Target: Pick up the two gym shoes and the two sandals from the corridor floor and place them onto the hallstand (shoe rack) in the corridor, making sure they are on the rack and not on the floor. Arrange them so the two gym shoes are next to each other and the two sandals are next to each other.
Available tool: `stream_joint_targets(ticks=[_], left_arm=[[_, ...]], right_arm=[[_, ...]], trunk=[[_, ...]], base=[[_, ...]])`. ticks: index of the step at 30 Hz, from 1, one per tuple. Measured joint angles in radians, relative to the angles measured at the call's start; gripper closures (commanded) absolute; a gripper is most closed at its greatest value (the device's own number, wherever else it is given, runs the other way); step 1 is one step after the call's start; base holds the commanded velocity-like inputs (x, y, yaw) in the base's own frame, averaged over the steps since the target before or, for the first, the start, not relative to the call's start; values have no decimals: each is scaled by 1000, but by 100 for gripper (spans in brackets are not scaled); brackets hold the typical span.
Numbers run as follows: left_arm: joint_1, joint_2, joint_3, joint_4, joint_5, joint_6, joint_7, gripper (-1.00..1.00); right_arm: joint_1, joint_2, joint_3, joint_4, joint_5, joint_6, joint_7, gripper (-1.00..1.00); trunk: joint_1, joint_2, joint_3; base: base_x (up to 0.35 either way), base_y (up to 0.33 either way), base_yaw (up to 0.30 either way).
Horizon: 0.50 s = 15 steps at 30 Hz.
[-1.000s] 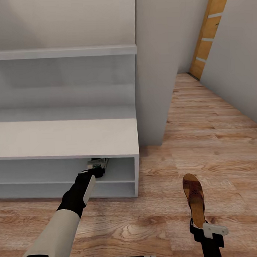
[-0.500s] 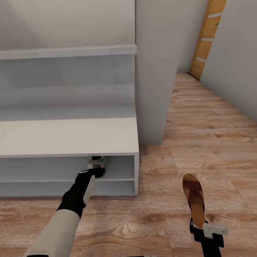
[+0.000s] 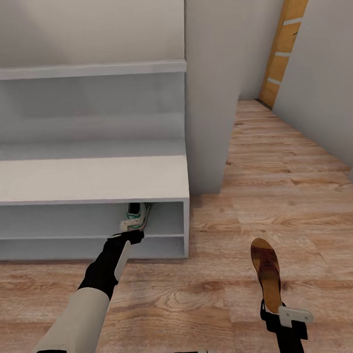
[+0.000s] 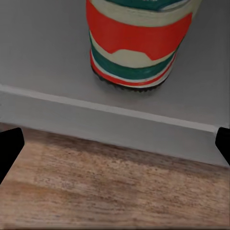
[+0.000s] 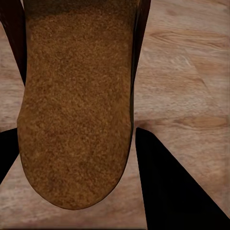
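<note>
Gym shoe sitting in the rack, sandal being carried at lower right.

The left gripper, jaws released, is hovering before the striped gym shoe on the smooth pale-grey hallstand shelf at lower left. The right gripper, jaws clenched, is grasping the flat cork-textured sandal above the knotty wood-plank floor.

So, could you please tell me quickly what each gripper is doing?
Left gripper: open, just short of the gym shoe on the shelf.
Right gripper: shut on a sandal.
</note>
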Motion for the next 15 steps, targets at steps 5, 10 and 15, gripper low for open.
stream_joint_targets(ticks=[5, 10, 15], left_arm=[[0, 0, 0, 0, 0, 0, 0, -100], [0, 0, 0, 0, 0, 0, 0, -100], [0, 0, 0, 0, 0, 0, 0, -100]], right_arm=[[0, 0, 0, 0, 0, 0, 0, 100], [0, -1, 0, 0, 0, 0, 0, 100], [1, -1, 0, 0, 0, 0, 0, 100]], trunk=[[0, 0, 0], [0, 0, 0], [0, 0, 0]], base=[[-33, 0, 0], [-15, 0, 0], [-7, 0, 0]])
